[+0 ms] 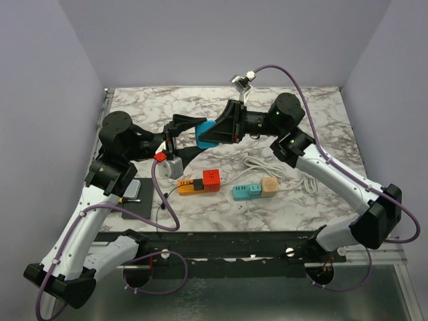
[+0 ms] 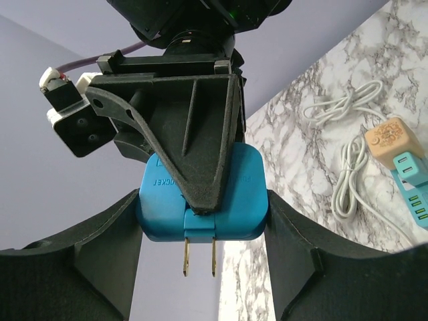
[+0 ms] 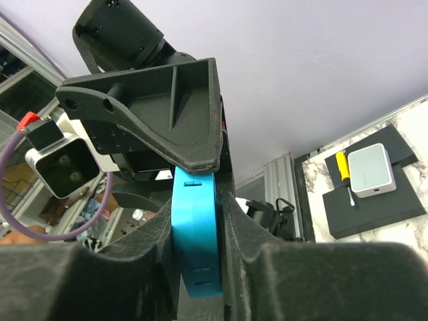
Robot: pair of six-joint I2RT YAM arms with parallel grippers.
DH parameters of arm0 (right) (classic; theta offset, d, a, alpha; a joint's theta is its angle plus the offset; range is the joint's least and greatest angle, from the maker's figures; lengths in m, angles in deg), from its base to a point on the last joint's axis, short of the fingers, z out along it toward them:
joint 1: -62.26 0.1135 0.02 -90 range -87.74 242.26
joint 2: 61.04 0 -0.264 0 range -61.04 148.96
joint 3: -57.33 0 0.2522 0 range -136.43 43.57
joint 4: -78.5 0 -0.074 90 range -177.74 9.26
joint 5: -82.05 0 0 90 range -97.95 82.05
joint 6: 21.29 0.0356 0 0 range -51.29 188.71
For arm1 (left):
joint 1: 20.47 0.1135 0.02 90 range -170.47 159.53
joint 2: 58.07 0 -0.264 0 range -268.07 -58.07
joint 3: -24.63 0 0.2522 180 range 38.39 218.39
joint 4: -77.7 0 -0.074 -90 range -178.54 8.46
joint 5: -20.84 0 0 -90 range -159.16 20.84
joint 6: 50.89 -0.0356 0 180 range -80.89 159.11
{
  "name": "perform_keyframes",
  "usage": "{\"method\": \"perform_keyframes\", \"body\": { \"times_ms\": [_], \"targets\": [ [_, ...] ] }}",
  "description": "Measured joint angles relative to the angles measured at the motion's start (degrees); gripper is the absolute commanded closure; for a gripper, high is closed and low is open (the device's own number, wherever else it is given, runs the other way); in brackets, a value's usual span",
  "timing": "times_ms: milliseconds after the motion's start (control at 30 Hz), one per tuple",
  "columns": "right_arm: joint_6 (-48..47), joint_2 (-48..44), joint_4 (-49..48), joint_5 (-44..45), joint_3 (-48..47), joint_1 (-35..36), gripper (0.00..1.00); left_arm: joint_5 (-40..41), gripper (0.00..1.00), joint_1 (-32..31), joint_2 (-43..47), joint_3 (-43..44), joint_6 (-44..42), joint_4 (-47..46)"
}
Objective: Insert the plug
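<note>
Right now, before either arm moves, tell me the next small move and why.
Probably open the left gripper and ease it back. Both grippers are clamped on the blue plug in mid-air, and its prongs point toward the left wrist, so only the right gripper looks able to plug it in.

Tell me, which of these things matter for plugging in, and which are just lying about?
Job: blue plug, gripped by left hand and right hand; teal power strip; orange power strip; target socket unclear.
Lying about: yellow screwdriver; white box; black pad; white cable; red adapter; tan adapter.
</note>
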Motion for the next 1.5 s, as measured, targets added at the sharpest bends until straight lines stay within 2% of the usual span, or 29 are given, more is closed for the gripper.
{"method": "perform_keyframes", "body": {
  "times_ms": [100,267,433,500,600,667,700,733,767,800,1000,1167,1367,1500],
  "targets": [
    [-1.4,0.1,0.0,0.3,0.0,0.0,0.79,0.0,1.0,0.0,0.0,-0.1,0.8,0.1],
    [-1.6,0.8,0.0,0.5,-0.2,0.0,0.69,0.0,1.0,0.0,0.0,-0.5,0.8,0.1],
    [-1.4,1.5,1.7,0.8,-1.1,0.7,0.65,0.3,1.0,-0.1,-0.2,-0.9,0.1,0.1],
    [-1.4,1.5,2.2,1.0,-1.1,0.9,0.74,0.3,1.0,-0.2,-0.2,-1.0,-0.1,0.1],
    [-2.6,1.5,2.7,1.2,-1.1,0.9,0.98,0.4,1.0,-0.2,-0.2,-1.1,0.4,0.3],
    [-4.5,1.5,3.2,1.5,-1.1,1.0,0.99,0.7,1.0,-0.2,-0.2,-1.1,1.4,0.6],
    [-4.8,1.5,4.0,2.0,-1.4,1.0,0.99,1.0,0.88,-0.2,-0.2,-1.2,1.3,0.6],
    [-5.2,1.5,5.0,2.2,-1.7,1.0,0.99,1.2,0.57,-0.2,-0.2,-1.4,1.2,0.5],
    [-5.8,1.5,6.1,2.5,-2.1,1.1,0.99,1.4,0.2,-0.2,-0.2,-1.5,1.1,0.3],
    [-6.8,1.5,7.8,2.9,-2.8,1.1,0.99,1.7,0.03,-0.2,-0.1,-1.8,1.1,0.2],
    [-16.3,1.5,25.5,5.6,-11.3,-0.2,0.99,5.6,0.01,-0.2,0.6,-4.7,3.2,-0.6],
    [-31.8,2.5,44.9,11.0,-22.1,-2.7,0.99,11.2,0.01,-0.2,0.0,-7.3,8.7,1.0],
    [-47.5,5.0,62.9,19.3,-24.4,-2.9,1.0,15.7,0.01,-0.2,-8.0,-9.1,8.3,12.5],
    [-53.2,6.6,69.0,22.7,-22.0,-2.9,0.99,17.8,0.01,-0.1,-13.9,-11.3,4.2,20.5]
  ]
}}
